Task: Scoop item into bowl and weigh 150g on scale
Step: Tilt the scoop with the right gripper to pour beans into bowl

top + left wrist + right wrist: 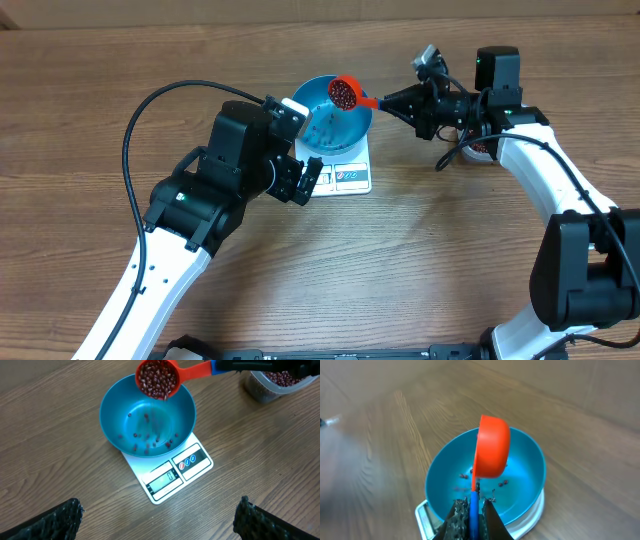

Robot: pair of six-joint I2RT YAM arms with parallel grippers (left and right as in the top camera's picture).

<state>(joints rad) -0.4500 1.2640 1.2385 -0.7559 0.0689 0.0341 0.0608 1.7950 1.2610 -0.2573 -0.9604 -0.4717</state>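
— Checking the right side: we see the arm stretched in level, the right gripper clamped tight on the handle of the orange scoop, which is tipped over the bowl.
— And the beans?
— We note most heaped in the scoop and a few scattered inside the bowl, which sits on the scale. The left gripper hovers beside the scale, jaws spread wide, empty.

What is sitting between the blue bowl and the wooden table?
The white scale. The bowl stands on it, and it rests on the table. The left wrist view shows this best.
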